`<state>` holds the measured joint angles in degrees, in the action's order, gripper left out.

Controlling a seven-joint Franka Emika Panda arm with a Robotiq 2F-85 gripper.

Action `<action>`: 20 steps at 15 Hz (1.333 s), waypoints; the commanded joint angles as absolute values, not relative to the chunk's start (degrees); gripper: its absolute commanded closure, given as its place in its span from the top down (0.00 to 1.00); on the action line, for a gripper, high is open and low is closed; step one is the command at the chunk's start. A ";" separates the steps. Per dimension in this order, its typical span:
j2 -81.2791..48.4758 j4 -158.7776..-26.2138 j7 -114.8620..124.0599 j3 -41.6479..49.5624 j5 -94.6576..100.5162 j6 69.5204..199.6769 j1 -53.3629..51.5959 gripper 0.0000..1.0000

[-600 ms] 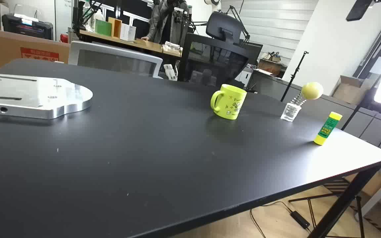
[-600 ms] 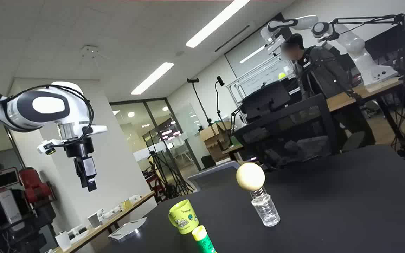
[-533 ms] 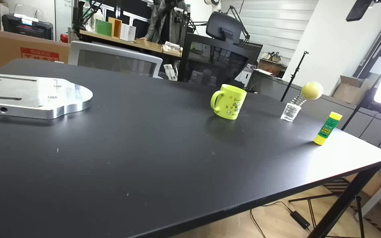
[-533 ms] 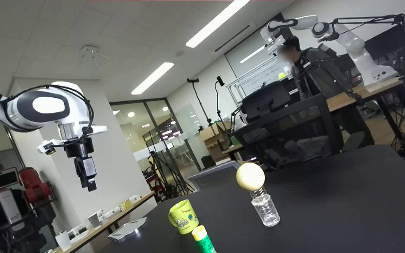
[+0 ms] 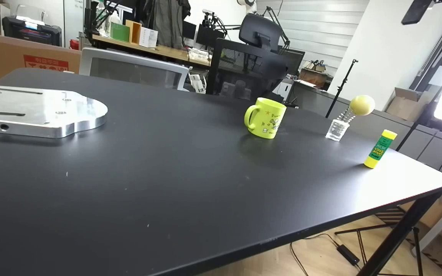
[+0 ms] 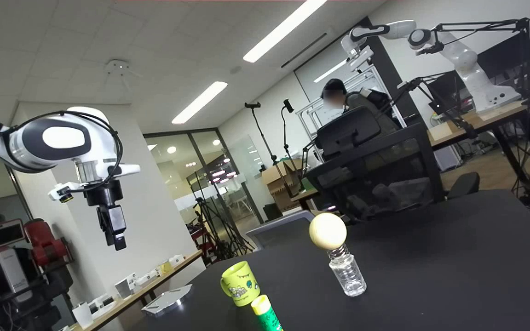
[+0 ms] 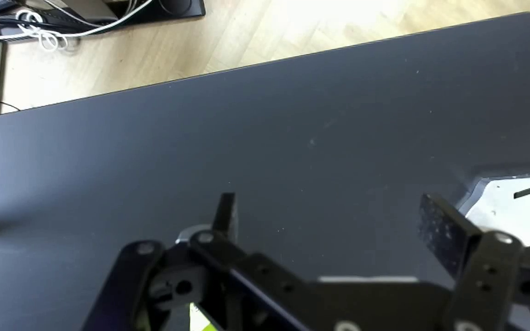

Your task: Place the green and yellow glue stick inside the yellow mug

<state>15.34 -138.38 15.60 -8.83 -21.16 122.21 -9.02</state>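
The green and yellow glue stick (image 5: 380, 148) stands upright on the table near its right end in an exterior view. It also shows, cut off by the lower edge, in an exterior view (image 6: 268, 315). The yellow mug (image 5: 266, 118) stands upright, handle to the side; it shows in both exterior views (image 6: 241, 283). My gripper (image 6: 117, 241) hangs in the air well above the table, pointing down. In the wrist view my gripper (image 7: 329, 204) is open, with nothing between its fingers. There, a yellow-green patch (image 7: 199, 320) is mostly hidden behind the gripper's linkage; I cannot tell what it is.
A pale yellow ball (image 5: 362, 105) on a spring tops a small clear cup (image 5: 337, 130) between mug and glue stick. A silver metal plate (image 5: 40, 111) lies on the dark table (image 5: 190, 184). Chairs (image 6: 375, 170) stand behind the table.
The person in the background has moved to the left in both exterior views. The arm, the glue stick and the mug have not visibly moved.
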 commanded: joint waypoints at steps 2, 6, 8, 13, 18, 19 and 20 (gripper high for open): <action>14.90 -138.27 17.60 -7.88 -19.81 124.81 -6.76 1.00; 13.31 -137.95 18.80 -4.26 -19.36 132.93 -1.71 1.00; 11.47 -137.58 19.30 -2.34 -18.26 138.10 1.05 1.00; 6.89 -138.94 27.71 1.05 -7.48 143.45 8.06 1.00; 3.73 -139.37 41.59 4.10 5.20 141.28 11.87 1.00; 2.80 -139.28 42.56 4.89 4.91 141.15 11.95 1.00; 2.15 -139.37 43.21 5.59 4.54 141.55 11.94 1.00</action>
